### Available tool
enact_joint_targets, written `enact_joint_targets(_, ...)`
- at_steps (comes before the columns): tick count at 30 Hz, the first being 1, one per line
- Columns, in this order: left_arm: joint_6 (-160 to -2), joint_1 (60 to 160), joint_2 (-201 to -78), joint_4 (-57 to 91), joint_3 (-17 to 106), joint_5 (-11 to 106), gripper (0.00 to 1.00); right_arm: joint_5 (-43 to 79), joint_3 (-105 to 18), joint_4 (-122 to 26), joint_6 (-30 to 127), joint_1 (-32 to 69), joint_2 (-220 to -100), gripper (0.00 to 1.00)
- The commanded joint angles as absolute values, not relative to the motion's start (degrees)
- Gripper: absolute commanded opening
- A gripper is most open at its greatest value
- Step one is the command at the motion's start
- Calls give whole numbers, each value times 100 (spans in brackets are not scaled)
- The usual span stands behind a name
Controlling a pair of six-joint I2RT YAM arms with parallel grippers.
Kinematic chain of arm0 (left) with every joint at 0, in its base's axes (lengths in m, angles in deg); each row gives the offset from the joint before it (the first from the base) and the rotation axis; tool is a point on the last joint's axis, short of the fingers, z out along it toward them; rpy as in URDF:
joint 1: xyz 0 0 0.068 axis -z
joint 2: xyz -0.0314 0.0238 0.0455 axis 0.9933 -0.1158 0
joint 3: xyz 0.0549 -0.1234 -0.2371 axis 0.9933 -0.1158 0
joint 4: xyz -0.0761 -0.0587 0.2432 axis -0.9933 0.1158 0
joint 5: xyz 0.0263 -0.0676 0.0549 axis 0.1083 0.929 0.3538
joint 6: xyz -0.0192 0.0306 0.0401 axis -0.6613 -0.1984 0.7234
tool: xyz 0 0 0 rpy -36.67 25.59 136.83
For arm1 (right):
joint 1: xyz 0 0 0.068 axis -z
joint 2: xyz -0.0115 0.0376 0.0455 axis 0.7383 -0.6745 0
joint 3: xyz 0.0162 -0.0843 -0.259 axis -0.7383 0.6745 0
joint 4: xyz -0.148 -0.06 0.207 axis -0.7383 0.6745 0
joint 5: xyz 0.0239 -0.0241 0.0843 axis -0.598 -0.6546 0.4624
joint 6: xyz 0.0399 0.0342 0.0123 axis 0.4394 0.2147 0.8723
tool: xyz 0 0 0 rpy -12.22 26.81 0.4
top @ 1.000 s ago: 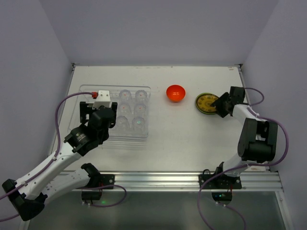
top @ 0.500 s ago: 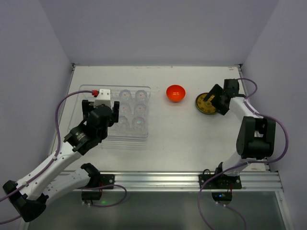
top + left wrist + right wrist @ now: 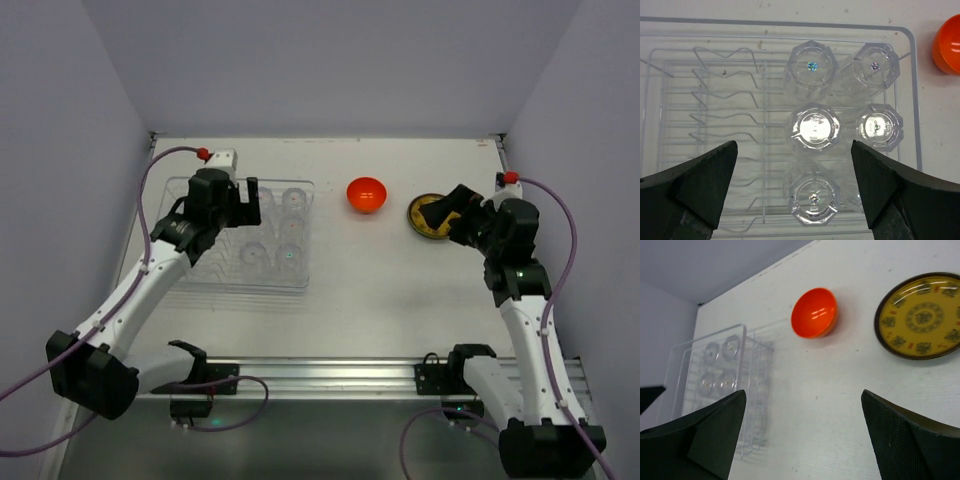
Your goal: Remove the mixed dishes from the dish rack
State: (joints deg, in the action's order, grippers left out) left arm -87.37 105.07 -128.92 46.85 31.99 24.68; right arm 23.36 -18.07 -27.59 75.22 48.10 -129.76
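Note:
The clear dish rack (image 3: 205, 250) lies at the left of the table. Several clear glasses stand upside down in its right half (image 3: 278, 228). My left gripper (image 3: 252, 203) is open and empty above them. In the left wrist view its fingers (image 3: 700, 185) stand wide apart on either side of the nearest glass (image 3: 814, 199), above the rack (image 3: 705, 115). The orange bowl (image 3: 367, 194) and the yellow patterned plate (image 3: 424, 210) sit on the table right of the rack. My right gripper (image 3: 442, 222) is open and empty above the plate's near edge. No black plate is in view.
The right wrist view shows the orange bowl (image 3: 813, 312), the yellow plate (image 3: 921, 316) and the rack (image 3: 720, 385) beyond bare table, with the open right gripper (image 3: 802, 435) over it. The left wrist view shows the bowl's edge (image 3: 947, 45). Walls close in on three sides.
My left gripper has moved toward the far side, over the glasses. My right arm has lifted and swung back from the plate, its gripper now open above the plate's near edge.

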Motion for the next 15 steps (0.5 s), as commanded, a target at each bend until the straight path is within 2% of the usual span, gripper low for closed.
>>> enact_joint_targets(1,-8881,10427,-13322,4665,3892,3292,100,3793,-1323,-2554,7152,4811,-12627,99)
enact_joint_targets(7,-8583,10409,-15288,5359,5384,3257,99,4504,-708,-2184,6923,4803,-11837,99)
enact_joint_targets(15,-8239,10348,-16522,6054,6222,2940,96,4813,-277,-2281,7178,4803,-10781,99)
